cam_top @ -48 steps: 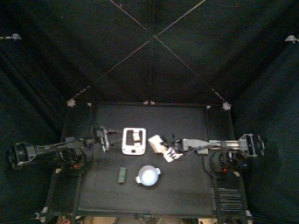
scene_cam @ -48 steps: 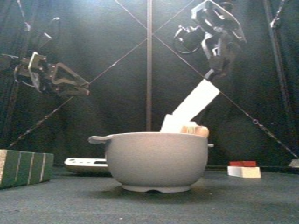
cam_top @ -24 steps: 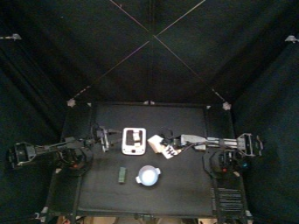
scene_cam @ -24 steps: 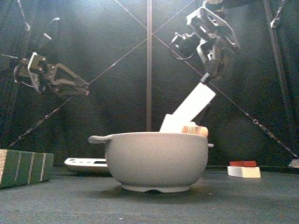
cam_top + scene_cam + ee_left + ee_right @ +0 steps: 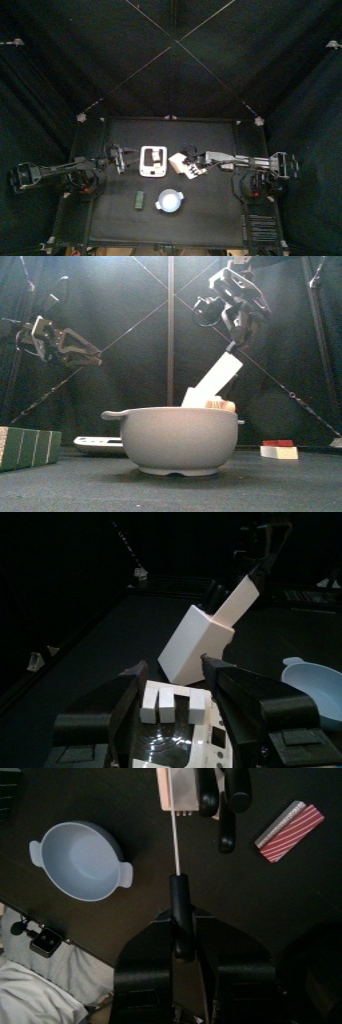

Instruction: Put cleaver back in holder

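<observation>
**One cleaver point(image 5: 223, 370), tip at the holder point(image 5: 201, 397), not yet seated**

Front view: the right gripper point(image 5: 241, 328) hangs high, clamped on the dark handle. The pale blade slants down to the pale wedge-shaped holder behind the grey bowl point(image 5: 174, 438). The left gripper point(image 5: 78, 353) rests well apart to the left.

Left wrist view: its own jaws stand wide apart, holding nothing. The blade meets the holder's upper corner; whether it has entered a slot cannot be told.

Right wrist view: the blade shows edge-on as a thin line running from the clamped handle to the holder.

Top view: holder and right gripper lie close together at mid-table point(image 5: 120, 135).

Handling note, as judgement: keep the blade's line along the slot, slide it down its own slant, and do not twist. Let go only once it is seated, or the light holder may tip.
</observation>
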